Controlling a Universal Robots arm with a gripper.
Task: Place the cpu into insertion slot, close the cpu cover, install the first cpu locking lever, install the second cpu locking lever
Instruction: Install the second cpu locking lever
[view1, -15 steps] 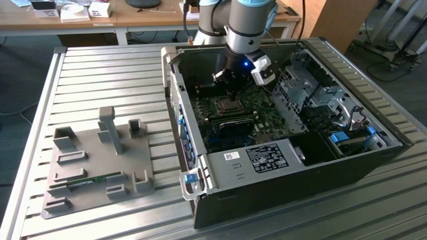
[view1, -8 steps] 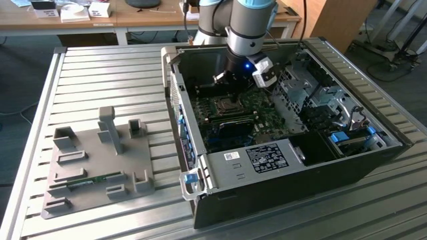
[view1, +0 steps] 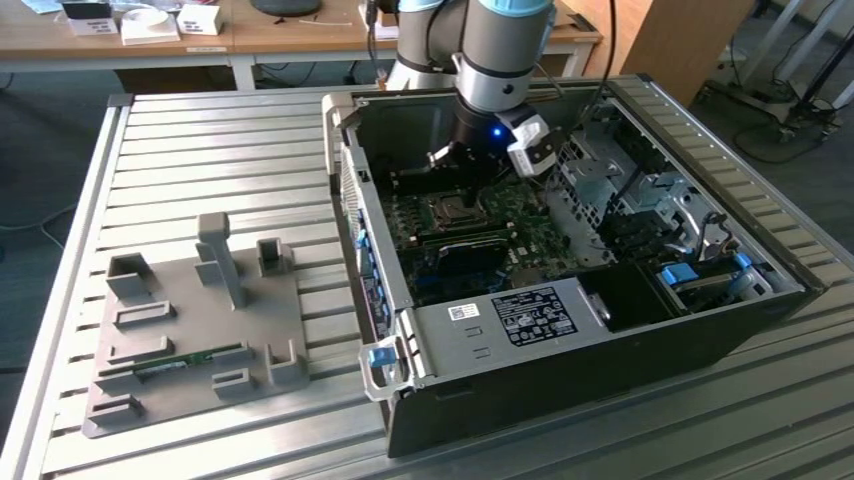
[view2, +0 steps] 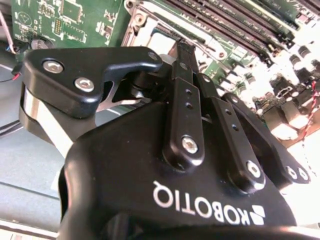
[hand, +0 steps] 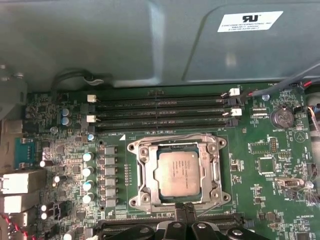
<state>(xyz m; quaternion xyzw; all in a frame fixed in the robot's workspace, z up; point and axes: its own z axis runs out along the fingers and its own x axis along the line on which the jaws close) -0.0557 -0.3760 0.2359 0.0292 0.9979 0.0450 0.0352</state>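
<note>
We see the gripper (view2: 182, 47) with its fingers drawn together, holding nothing. Just beyond its tips lies the cpu (hand: 176, 173), seated in the insertion slot (hand: 150, 187), with the cpu cover (hand: 212, 150) shut around it.

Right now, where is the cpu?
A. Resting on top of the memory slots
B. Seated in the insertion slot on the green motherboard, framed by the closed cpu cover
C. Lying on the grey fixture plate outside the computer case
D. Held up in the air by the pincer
B. In the first wrist view the cpu sits flat in the insertion slot, its silver top showing through the window of the cpu cover lying over it.
</note>
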